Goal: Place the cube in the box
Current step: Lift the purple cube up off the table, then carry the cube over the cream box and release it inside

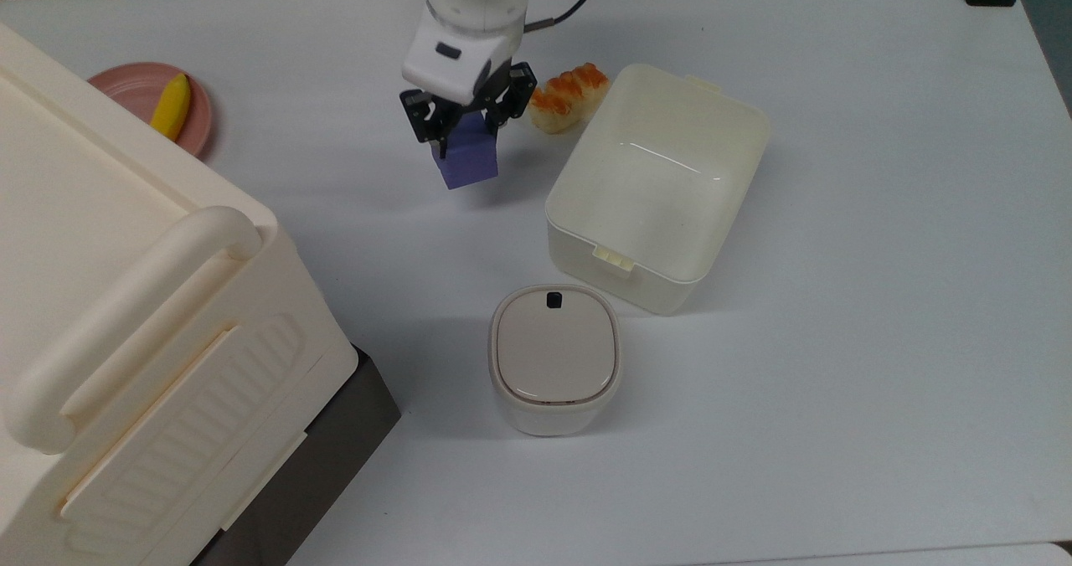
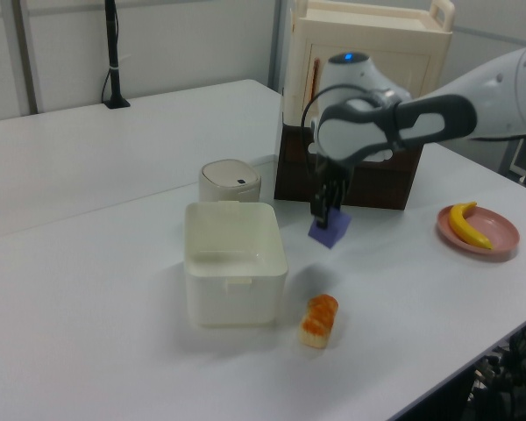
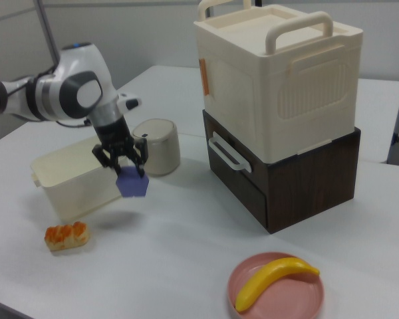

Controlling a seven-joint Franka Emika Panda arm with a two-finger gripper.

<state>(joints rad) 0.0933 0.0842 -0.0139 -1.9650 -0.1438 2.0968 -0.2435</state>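
The blue-purple cube (image 1: 466, 161) (image 2: 330, 229) (image 3: 132, 183) hangs tilted in the air above the table, with my gripper (image 1: 463, 135) (image 2: 325, 210) (image 3: 124, 166) shut on its upper part. The box (image 1: 662, 182) (image 2: 234, 260) (image 3: 73, 175), an open cream-white tub with nothing inside, stands on the table to the right of the cube in the top view. In the left view the cube hangs just past the box's right side, above rim height.
A bread piece (image 1: 569, 97) (image 2: 319, 320) (image 3: 66, 235) lies beside the box. A small lidded canister (image 1: 554, 358) (image 2: 230, 180) (image 3: 157, 145) stands near it. A large cream bin (image 1: 126, 331) (image 3: 279, 73) sits on a dark drawer unit (image 3: 286, 179). A banana (image 1: 170, 106) (image 3: 274, 279) rests on a pink plate (image 1: 126, 89).
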